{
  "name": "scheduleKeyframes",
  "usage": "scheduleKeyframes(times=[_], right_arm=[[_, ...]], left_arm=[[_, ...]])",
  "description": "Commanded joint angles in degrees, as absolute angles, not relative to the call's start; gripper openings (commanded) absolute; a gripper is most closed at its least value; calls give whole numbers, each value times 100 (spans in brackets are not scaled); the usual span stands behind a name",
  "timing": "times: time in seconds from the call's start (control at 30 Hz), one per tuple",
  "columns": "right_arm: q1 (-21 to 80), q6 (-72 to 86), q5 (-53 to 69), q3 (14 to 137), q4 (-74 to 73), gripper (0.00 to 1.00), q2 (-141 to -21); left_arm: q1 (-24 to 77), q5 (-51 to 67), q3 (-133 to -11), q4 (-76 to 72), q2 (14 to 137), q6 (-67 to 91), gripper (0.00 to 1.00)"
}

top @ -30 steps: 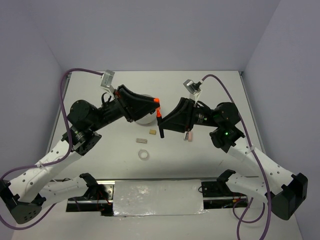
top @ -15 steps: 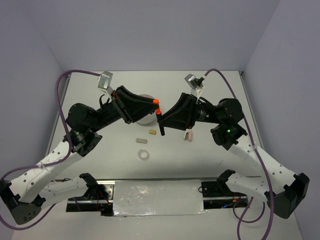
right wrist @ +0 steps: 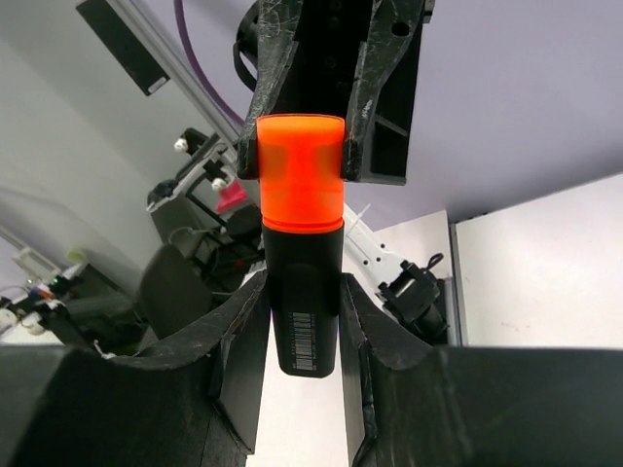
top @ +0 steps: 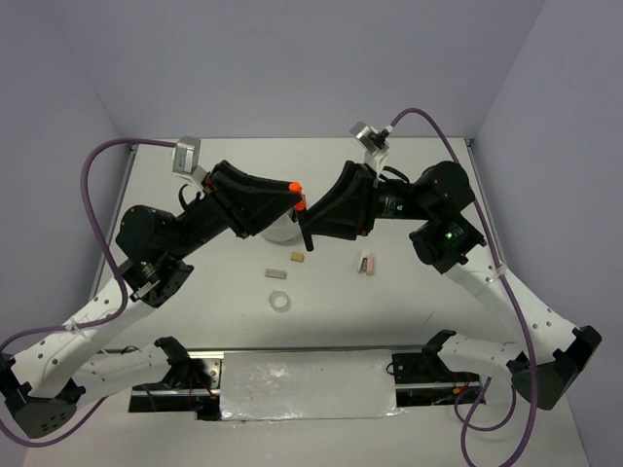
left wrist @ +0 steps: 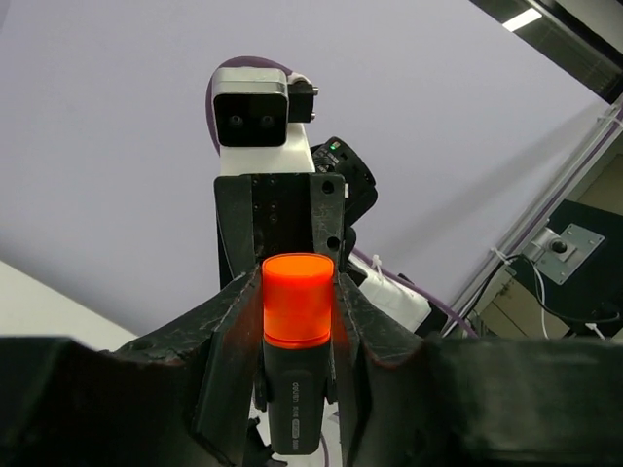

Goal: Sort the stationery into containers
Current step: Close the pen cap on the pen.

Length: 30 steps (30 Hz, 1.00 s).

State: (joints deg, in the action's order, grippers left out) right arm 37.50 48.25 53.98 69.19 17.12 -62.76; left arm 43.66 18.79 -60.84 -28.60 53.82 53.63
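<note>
A black marker with an orange cap hangs tilted above the table between both arms. My left gripper is shut on the cap, which sits between its fingers in the left wrist view. My right gripper is shut on the black body, with the cap beyond its tips. The round white tub lies under the left gripper, mostly hidden. On the table lie two tan erasers, a clear tape ring and a pink stapler.
Purple cables loop over both arms. A silver-covered panel runs along the near edge between the arm bases. Grey walls close the table on three sides.
Both grippers have risen and shifted a little to the left together, carrying the marker between them. The left arm's wrist has swung further left. The loose items on the table have not moved.
</note>
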Motion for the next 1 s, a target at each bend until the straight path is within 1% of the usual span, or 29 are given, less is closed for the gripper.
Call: scheduleKeyframes(times=[0.0,0.03,0.07,0.13,0.17,0.37,0.47,0.5,0.53,0.57,0.63,0.67,0.73,0.8,0.9,0.93,0.97], right_arm=[[3718,4281,4895,7567,1715,0,-6328],[3718,4045,4913,7593,1609,0,-6328],[3726,3912,4904,7663,1460,0,-6311],[3744,3536,4834,7699,977,0,-6284],[3735,3438,4834,7699,845,0,-6267],[3797,2682,4598,7769,28,0,-6196],[4051,1874,3896,8110,-938,0,-6187],[4304,1454,3650,8199,-1410,0,-6214],[4455,1285,3326,8296,-1589,0,-6223],[4595,1179,2687,8436,-1765,0,-6231],[4876,986,2174,8534,-2030,0,-6284],[4991,932,1684,8621,-2161,0,-6302],[5202,835,1058,8736,-2258,0,-6345],[5291,818,775,8789,-2364,0,-6381],[5431,747,335,8877,-2452,0,-6434],[5458,738,238,8920,-2452,0,-6442],[5510,738,150,8947,-2496,0,-6460]], left_arm=[[4509,2557,-6213,-2207,5423,5010,45],[4517,2566,-6275,-2093,5423,4923,50],[4518,2505,-6336,-1839,5414,4748,58],[4509,2391,-6538,-1574,5379,4467,65],[4517,2243,-6600,-1321,5362,4395,71],[4518,2022,-7075,-844,5449,3946,76],[4509,1811,-7277,-581,5502,3745,77],[4517,1637,-7356,-432,5511,3648,77],[4518,1504,-7391,-335,5511,3578,77],[4518,1364,-7453,-203,5563,3542,78],[4509,1013,-7637,208,5625,3429,78],[4517,915,-7786,341,5729,3419,79],[4509,678,-7936,667,5861,3384,78],[4518,598,-7998,729,5889,3384,78],[4509,589,-8016,747,5924,3410,73],[4517,676,-8024,747,5959,3410,68],[4518,677,-8051,747,5976,3428,66]])
